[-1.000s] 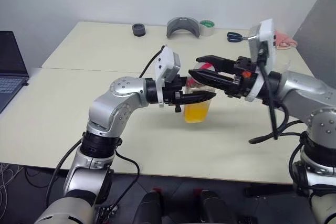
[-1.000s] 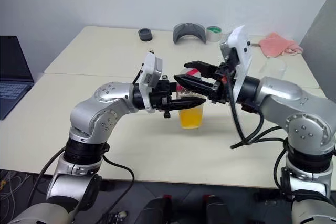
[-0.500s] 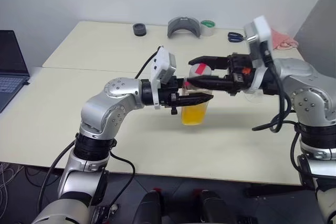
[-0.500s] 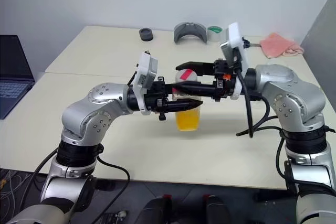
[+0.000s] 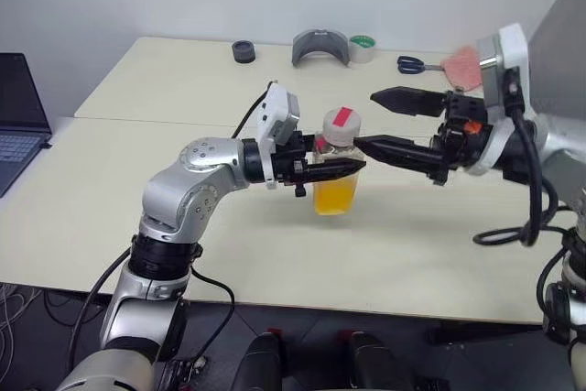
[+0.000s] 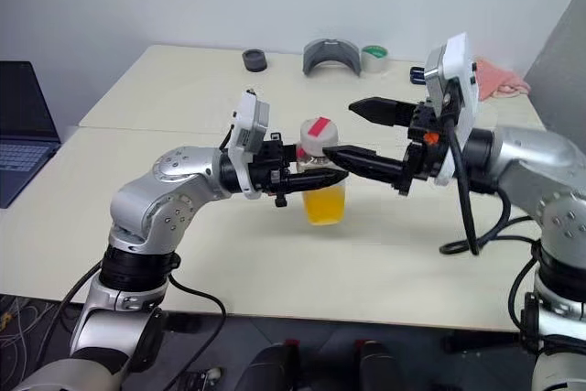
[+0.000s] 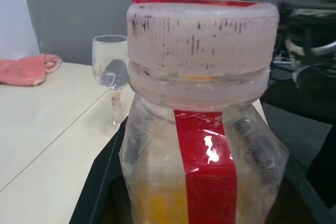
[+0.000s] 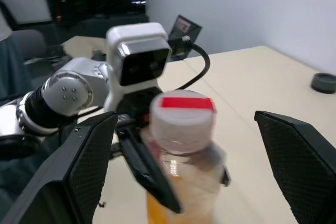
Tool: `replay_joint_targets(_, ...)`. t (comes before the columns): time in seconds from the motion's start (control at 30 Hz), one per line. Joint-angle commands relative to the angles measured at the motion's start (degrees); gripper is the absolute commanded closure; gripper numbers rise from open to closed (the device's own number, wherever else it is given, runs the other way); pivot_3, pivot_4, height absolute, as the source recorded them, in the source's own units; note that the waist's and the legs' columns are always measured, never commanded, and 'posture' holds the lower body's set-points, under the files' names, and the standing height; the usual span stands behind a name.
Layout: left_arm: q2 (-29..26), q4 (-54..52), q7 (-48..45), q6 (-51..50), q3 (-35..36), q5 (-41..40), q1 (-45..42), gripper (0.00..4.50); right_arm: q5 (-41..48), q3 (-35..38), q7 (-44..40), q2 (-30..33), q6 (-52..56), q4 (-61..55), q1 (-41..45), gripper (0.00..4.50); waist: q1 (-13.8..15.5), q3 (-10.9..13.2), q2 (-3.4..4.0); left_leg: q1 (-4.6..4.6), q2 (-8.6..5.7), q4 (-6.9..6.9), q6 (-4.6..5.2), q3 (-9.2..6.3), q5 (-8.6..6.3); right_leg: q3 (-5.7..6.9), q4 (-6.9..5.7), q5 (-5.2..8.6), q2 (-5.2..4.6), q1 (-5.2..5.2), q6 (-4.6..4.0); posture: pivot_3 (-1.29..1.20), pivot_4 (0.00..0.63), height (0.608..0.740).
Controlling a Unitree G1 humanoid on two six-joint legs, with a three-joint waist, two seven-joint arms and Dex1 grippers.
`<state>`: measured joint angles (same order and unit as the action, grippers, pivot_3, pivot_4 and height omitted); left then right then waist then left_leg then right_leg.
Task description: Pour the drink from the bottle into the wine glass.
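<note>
The bottle [image 5: 335, 171] is the reference point: it stands upright above the table [image 5: 137, 180], near the table's middle, with its cap [image 5: 340, 124] on and the drink [image 5: 334, 194] filling its lower part. The left gripper [image 5: 341, 168] reaches in level from the bottle's left side, its jaws closed narrow on the bottle's body just under the neck. In the left wrist view a red label strip [image 7: 205, 171] runs down the body below the cap. The right gripper [image 5: 389, 121] sits just to the right of the bottle, pointing at it, jaws spread wide and holding nothing; its lower finger tip lies close to the bottle's shoulder, its upper finger stands above and apart. The wine glass [image 7: 112, 80] stands upright on the table beyond the bottle, with a pink cloth [image 7: 23, 71] farther off. At the far edge behind the bottle lie a tape roll [image 5: 363, 48], scissors [image 5: 410, 64] and a dark ring [image 5: 242, 51].
</note>
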<state>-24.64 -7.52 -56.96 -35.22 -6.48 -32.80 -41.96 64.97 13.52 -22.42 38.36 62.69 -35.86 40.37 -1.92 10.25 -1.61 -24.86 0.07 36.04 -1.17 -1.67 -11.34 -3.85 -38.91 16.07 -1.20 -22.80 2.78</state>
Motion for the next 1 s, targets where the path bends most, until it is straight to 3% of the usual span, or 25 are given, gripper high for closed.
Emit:
replay_joint_targets(0.03, 0.78, 0.95, -0.86, 3.04, 0.36, 0.74, -2.54, 2.58, 5.56, 0.96, 14.65, -2.2, 0.85, -4.83, 0.2, 0.04, 0.05, 0.0, 0.0, 0.0, -0.01, 0.0, 0.0, 0.0, 0.0, 0.0, 0.0, 0.0, 0.0, 0.0, 0.0, 0.0, 0.15, 0.74)
replay_joint_targets(0.17, 1.9, 2.61, -1.58, 3.98, -0.21, 1.25, -3.85, 2.58, 7.86, -2.67, 27.47, -6.35, 0.23, -6.77, 0.42, 0.04, 0.06, 0.0, 0.0, -0.01, -0.02, 0.0, 0.0, 0.01, 0.0, -0.01, 0.01, 0.0, 0.0, -0.01, 0.0, 0.0, 0.15, 0.74)
replay_joint_targets(0.33, 2.87, 3.7, -2.13, 4.92, -0.66, 2.07, -4.61, 2.58, 5.64, -7.19, 37.42, -10.67, -0.68, -6.96, 2.33, 0.04, 0.02, 0.0, 0.0, -0.03, -0.02, -0.01, 0.0, 0.04, 0.0, -0.06, 0.01, 0.0, 0.0, -0.04, 0.0, 0.0, 0.15, 0.74)
replay_joint_targets(0.73, 3.59, 3.24, -1.98, 4.6, -0.34, 2.51, -4.56, 2.58, 4.64, -10.62, 41.3, -12.81, -2.04, -5.6, 3.69, 0.04, 0.01, 0.0, 0.0, -0.05, 0.0, -0.01, 0.0, 0.09, 0.0, -0.1, -0.02, 0.0, 0.02, -0.12, 0.0, 0.0, 0.15, 0.74)
replay_joint_targets(0.83, 3.32, 2.35, -1.81, 4.24, -0.16, 2.26, -4.05, 2.58, 4.31, -10.94, 41.18, -13.08, -2.65, -5.33, 3.63, 0.65, 0.01, 0.0, 0.0, -0.05, 0.0, -0.01, 0.0, 0.09, 0.0, -0.09, -0.02, 0.0, 0.03, -0.12, 0.0, 0.0, 0.15, 0.74)
replay_joint_targets(1.0, 2.86, 1.44, -1.55, 3.85, 0.03, 2.07, -3.21, 2.58, 3.97, -11.16, 40.78, -13.33, -3.09, -4.91, 3.59, 2.36, 0.0, 0.0, 0.0, -0.05, 0.0, -0.02, 0.0, 0.09, 0.0, -0.1, -0.02, 0.0, 0.02, -0.12, 0.0, 0.0, 0.15, 0.74)
